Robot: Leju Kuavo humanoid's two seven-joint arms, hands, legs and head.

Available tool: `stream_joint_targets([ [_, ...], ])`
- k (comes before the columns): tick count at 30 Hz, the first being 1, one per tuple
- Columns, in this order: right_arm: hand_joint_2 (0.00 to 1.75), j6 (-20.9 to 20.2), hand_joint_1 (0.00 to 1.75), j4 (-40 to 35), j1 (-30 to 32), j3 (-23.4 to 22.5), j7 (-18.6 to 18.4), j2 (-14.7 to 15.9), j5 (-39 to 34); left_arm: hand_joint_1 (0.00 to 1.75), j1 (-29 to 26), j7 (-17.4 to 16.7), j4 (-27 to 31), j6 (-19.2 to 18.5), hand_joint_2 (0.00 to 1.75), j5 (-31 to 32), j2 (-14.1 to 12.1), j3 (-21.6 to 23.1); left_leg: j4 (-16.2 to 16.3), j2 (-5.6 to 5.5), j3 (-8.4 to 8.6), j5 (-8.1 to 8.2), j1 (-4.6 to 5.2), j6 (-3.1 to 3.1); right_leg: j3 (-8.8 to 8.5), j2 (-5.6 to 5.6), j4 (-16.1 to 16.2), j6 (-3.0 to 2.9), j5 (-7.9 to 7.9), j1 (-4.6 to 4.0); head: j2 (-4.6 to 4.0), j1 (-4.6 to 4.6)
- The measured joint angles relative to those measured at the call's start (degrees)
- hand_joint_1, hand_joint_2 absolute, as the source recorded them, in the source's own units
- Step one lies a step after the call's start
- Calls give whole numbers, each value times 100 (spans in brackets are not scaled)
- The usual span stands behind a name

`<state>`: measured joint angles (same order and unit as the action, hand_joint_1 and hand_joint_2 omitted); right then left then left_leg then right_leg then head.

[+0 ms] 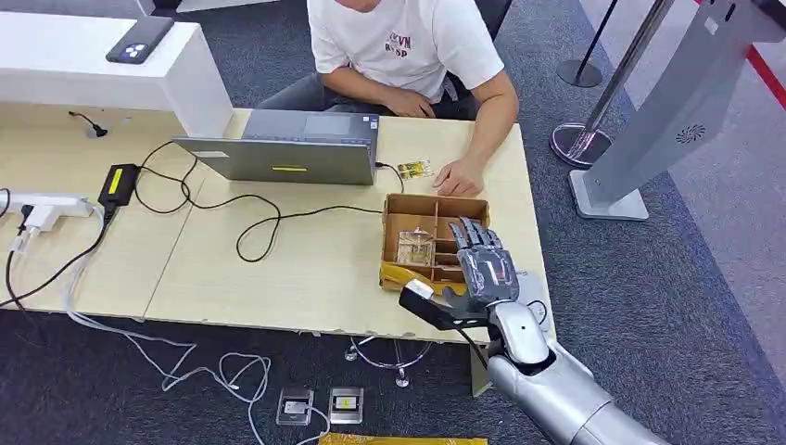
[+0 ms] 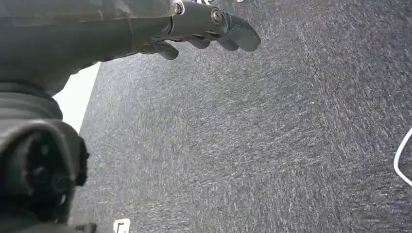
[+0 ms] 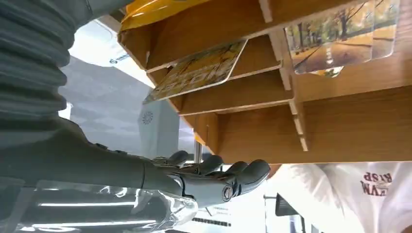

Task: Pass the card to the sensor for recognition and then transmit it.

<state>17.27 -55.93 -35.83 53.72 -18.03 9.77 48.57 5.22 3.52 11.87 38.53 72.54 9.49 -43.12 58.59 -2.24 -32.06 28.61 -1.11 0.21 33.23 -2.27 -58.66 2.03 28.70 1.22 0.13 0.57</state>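
A partitioned wooden box point(image 1: 399, 209) sits near the table's right front corner with a clear picture card point(image 1: 413, 247) lying in it. My right hand point(image 1: 482, 264) hovers over the box's right side, fingers stretched out and apart, holding nothing. In the right wrist view the hand point(image 3: 209, 177) is spread beside the box point(image 3: 340, 126), where a yellow card point(image 3: 199, 70) and a clear autumn-picture card point(image 3: 340, 41) lie in compartments. Another small card point(image 1: 414, 169) lies on the table by the person's hand. My left hand point(image 2: 214, 26) hangs over dark carpet, fingers loose and empty.
A person in a white T-shirt point(image 1: 408, 46) sits behind the table, one hand point(image 1: 459, 176) resting by the box. A grey laptop point(image 1: 292, 148), black cables point(image 1: 259, 227) and a power brick point(image 1: 116, 183) occupy the table's middle. A grey kiosk stand point(image 1: 667, 102) rises at the right.
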Motion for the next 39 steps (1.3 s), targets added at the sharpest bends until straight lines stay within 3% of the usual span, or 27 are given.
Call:
stream_joint_targets([
  [3, 175, 0, 0, 26, -3, 31, 2, -33, -11, 0, 0, 0, 0, 0, 0, 0, 0, 0, 0, 0, 0, 0, 0, 0, 0, 0, 0, 0, 0, 0, 0, 0],
  [4, 175, 0, 9, 31, -3, 33, 2, -42, -13, 0, 0, 0, 2, 0, 0, 0, 0, 0, 0, 0, 0, 0, 0, 0, 0, 0, 0, 0, 0, 0, 0, 0],
  [5, 175, 0, 162, 35, -4, 35, 2, -41, -20, 0, 0, 0, 2, 0, 0, 0, 0, 0, 0, 0, 0, 0, 0, 0, 0, 0, 0, 0, 0, 0, 0, 2],
  [6, 175, 0, 175, 44, -8, 39, 2, -44, -20, 0, 0, 0, 2, 0, 0, 0, 0, 0, 0, 0, 0, 0, 0, 0, 0, 1, 0, 0, 0, 0, 0, 2],
  [39, 175, -72, 175, 175, -85, 63, -9, -87, -190, 0, -26, 4, 66, 0, 0, -50, 0, 0, 0, 0, 1, 0, 0, 0, 0, 0, 0, -1, -1, 0, 0, 0],
])
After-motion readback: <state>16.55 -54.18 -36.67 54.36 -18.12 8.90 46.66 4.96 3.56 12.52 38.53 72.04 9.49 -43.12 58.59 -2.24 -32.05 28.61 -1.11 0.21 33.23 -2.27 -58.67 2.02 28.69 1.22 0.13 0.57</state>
